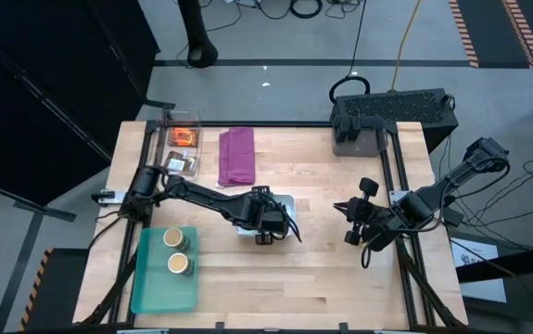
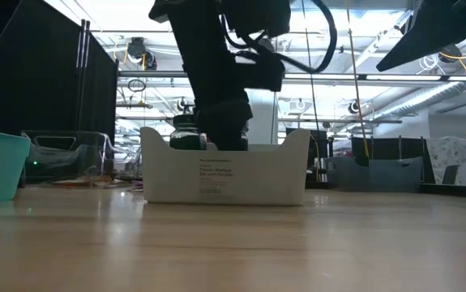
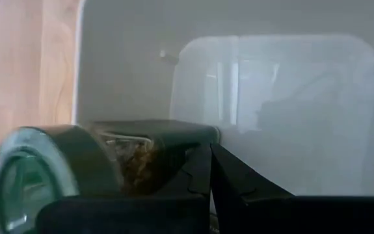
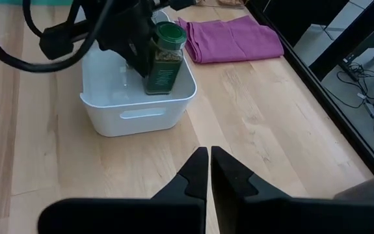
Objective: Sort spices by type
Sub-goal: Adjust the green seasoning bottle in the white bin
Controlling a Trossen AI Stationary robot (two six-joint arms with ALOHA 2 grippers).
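Observation:
A green-lidded spice jar (image 4: 164,58) stands inside a white bin (image 4: 138,117) at mid-table, its lid (image 2: 185,134) showing above the bin's rim. My left gripper (image 3: 210,162) reaches down into the bin, shut, right beside that jar (image 3: 108,156). Two tan-lidded jars (image 1: 173,238) (image 1: 180,264) stand in a teal tray (image 1: 145,278) at the near left. An orange packet (image 1: 185,136) and a dark packet (image 1: 178,165) lie in a clear container at the far left. My right gripper (image 4: 209,162) waits shut above the table's right side. My left gripper is shut, slanting down into the bin, with the outer side of one finger (image 3: 196,166) next to the jar's side (image 3: 167,140). Whether it touches the jar I cannot tell; the gripper's own body hides that spot. The jar's bottom shows in the bin.
A folded purple cloth (image 1: 236,155) lies on the far side of the table, beyond the bin. A black box (image 1: 391,116) sits at the far right corner. Bare wood lies between the bin and my right gripper and along the near edge.

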